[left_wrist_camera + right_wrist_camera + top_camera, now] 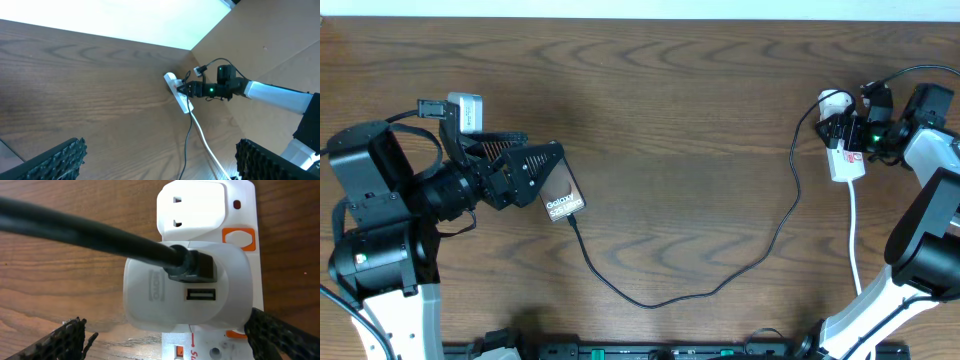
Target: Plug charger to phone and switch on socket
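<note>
One phone (563,203), one charger cable (720,285), one white power strip (847,165), two robot arms (380,200) (930,230)

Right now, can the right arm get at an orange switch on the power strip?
Probably yes: the right gripper hangs open over the power strip, and the orange switch beside the white adapter lies uncovered.

1. The overhead camera looks straight down from high above the table (680,100). Its view is wide, and the power strip (847,160) shows small at the far right.
2. The left wrist camera sits at the left and faces across the table to the right, tilted down. It sees the same power strip and the right arm (272,92) from well apart.
3. The right wrist camera looks down on that power strip from very near, so the strip fills the frame.
</note>
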You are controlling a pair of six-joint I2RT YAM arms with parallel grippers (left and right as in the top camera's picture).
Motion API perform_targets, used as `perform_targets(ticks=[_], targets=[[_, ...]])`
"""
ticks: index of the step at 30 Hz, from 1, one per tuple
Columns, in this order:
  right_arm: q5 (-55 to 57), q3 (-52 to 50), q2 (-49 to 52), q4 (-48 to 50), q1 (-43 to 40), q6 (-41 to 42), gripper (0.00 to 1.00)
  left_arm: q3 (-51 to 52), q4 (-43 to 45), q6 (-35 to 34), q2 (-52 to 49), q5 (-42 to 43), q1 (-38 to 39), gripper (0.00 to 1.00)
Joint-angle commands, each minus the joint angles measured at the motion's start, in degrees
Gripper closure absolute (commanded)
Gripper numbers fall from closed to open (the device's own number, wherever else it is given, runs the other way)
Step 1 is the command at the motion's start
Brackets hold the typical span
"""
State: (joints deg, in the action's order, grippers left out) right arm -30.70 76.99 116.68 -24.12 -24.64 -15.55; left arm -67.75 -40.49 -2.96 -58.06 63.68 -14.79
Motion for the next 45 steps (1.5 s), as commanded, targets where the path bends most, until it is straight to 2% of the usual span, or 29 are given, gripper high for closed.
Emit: perform_targets(ticks=[1, 24, 34, 45], targets=[[-2.49, 0.09, 1.57, -0.81, 0.74, 2.14, 0.02, -0.02, 0.0, 0.37, 0.09, -0.31, 0.09, 0.02], [-5.64, -1.36, 1.81, -0.83, 3.8, 4.42, 0.04, -0.02, -0.02, 0.37, 0.09, -0.31, 0.09, 0.02], [-7.54, -1.38, 6.1, -1.25, 4.2, 7.04, 0.07, -0.02, -0.02, 0.39, 0.09, -0.31, 0.09, 0.02], [-8.37, -1.38, 6.27, -2.36, 4.28, 8.0, 0.09, -0.02, -0.04, 0.37, 0.09, -0.31, 0.09, 0.02]])
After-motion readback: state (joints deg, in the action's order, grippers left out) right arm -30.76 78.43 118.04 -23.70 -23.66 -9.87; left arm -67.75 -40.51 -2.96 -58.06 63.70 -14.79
